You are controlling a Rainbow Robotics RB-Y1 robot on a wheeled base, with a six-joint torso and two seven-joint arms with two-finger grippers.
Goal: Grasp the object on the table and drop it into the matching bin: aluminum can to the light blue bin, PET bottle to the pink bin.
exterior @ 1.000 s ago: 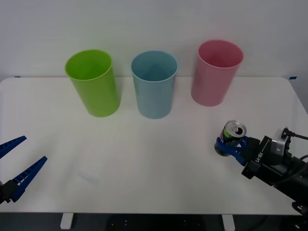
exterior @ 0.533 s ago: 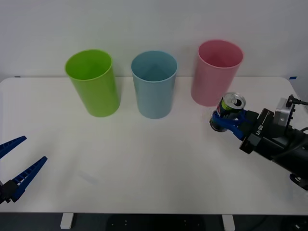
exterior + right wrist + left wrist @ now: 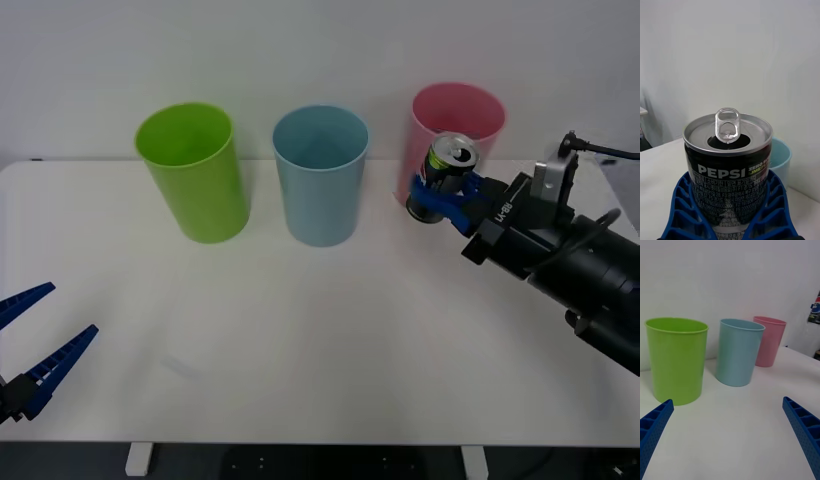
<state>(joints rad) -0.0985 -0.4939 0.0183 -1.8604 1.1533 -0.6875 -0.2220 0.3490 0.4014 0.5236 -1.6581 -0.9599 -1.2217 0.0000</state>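
My right gripper (image 3: 434, 195) is shut on the aluminum can (image 3: 447, 172), a small dark-labelled can with a shiny pull-tab top, held upright in the air in front of the pink bin (image 3: 464, 120). Up close, the can (image 3: 728, 165) sits between the blue ribbed fingers (image 3: 683, 210). The light blue bin (image 3: 320, 175) stands to the can's left, in the middle of the row; its rim (image 3: 784, 155) shows behind the can. My left gripper (image 3: 35, 345) rests open at the table's front left, away from everything. The left wrist view has the light blue bin (image 3: 738, 351) and pink bin (image 3: 768, 341).
A lime green bin (image 3: 193, 172) stands left of the light blue one near the back of the white table (image 3: 300, 340). The three bins (image 3: 675, 358) stand in a row with narrow gaps. A white wall rises behind the table.
My right gripper has lifted the can from low over the table's right side, up and back-left, to the front of the pink bin. The left arm has not moved.
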